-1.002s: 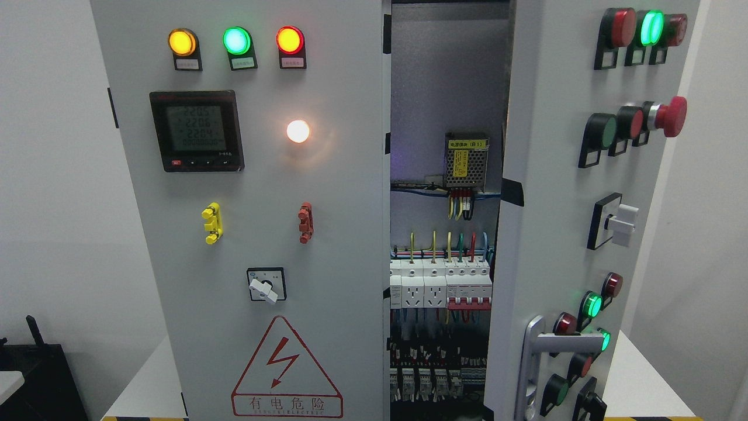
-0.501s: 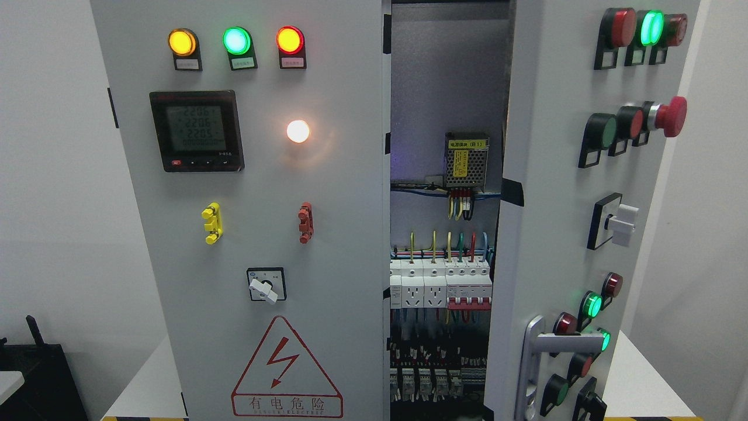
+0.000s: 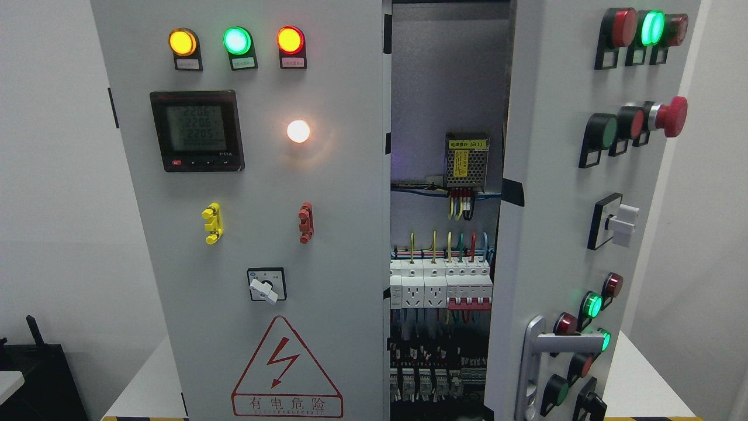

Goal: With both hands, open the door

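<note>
A grey electrical cabinet (image 3: 444,76) is standing on a white worktop (image 3: 140,380) and filling most of the head view, reaching past the top edge. Its left door (image 3: 257,193) is sitting closed and facing the camera, while the right door (image 3: 555,193) is swinging out on its far-side hinge, leaving a tall gap in the middle through which the inside is showing. Neither robot hand is appearing anywhere in the view, so how far open either one is cannot be told, and nothing is touching either door.

On the left door a black digital meter (image 3: 196,130) is glowing below three lit lamps, amber, green and red, and a white lamp (image 3: 298,131) is shining to its right. Lower down a red warning triangle (image 3: 286,367) is sitting near the worktop's front edge, under a small rotary switch (image 3: 266,285).

On the right door a silver handle (image 3: 540,362) is sticking out near the bottom, beside green and red buttons. A red mushroom button (image 3: 672,116) is projecting higher up.

Inside, white breakers (image 3: 441,285) are lining up under coloured wires, below a metal power supply (image 3: 466,164).
</note>
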Controlling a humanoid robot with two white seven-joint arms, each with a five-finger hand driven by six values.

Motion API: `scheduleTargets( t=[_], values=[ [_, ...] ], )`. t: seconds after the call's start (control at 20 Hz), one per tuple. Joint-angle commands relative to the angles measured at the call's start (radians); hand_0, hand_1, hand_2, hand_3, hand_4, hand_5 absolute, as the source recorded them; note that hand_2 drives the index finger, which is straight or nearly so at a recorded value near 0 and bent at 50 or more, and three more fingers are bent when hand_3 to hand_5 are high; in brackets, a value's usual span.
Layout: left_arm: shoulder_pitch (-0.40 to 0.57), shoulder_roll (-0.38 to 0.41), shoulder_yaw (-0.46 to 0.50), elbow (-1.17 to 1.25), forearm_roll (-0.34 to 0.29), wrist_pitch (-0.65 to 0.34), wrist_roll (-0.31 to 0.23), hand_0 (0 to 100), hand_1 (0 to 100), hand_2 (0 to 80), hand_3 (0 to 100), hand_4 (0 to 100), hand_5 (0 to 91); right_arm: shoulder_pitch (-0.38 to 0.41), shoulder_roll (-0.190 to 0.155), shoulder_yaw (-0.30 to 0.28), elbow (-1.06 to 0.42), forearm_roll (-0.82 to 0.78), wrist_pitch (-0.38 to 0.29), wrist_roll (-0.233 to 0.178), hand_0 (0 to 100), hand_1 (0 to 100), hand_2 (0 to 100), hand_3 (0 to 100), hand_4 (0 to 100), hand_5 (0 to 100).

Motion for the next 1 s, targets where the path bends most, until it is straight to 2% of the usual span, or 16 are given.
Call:
scheduleTargets(
  t=[0.0,0.2,0.3,0.55,0.7,0.8,0.95],
  values=[
    [0.214,0.063,-0.018,-0.552,0.009,0.011,-0.041,0,0,0.0,0,4,0.0,0.0,0.0,0.0,0.0,0.0,0.0,0.001,0,0,0,0,0,0],
    [0.367,0.123,-0.041,-0.888,0.13,0.0,-0.041,0,0,0.0,0,4,0.0,0.0,0.0,0.0,0.0,0.0,0.0,0.001,0,0,0,0,0,0],
    [0.427,0.187,-0.04,-1.045,0.187,0.0,-0.041,0,0,0.0,0,4,0.0,0.0,0.0,0.0,0.0,0.0,0.0,0.001,0,0,0,0,0,0],
    [0.505,0.32,-0.023,-1.338,0.313,-0.002,-0.04,0,0,0.0,0,4,0.0,0.0,0.0,0.0,0.0,0.0,0.0,0.001,0,0,0,0,0,0],
    [0.556,0.385,0.044,-1.459,0.376,-0.017,-0.041,0,0,0.0,0,4,0.0,0.0,0.0,0.0,0.0,0.0,0.0,0.001,0,0,0,0,0,0],
    [0.581,0.417,0.087,-1.512,0.415,-0.066,-0.043,0,0,0.0,0,4,0.0,0.0,0.0,0.0,0.0,0.0,0.0,0.001,0,0,0,0,0,0],
    [0.604,0.466,0.12,-1.541,0.44,-0.193,-0.043,0,0,0.0,0,4,0.0,0.0,0.0,0.0,0.0,0.0,0.0,0.001,0,0,0,0,0,0]
  ],
)
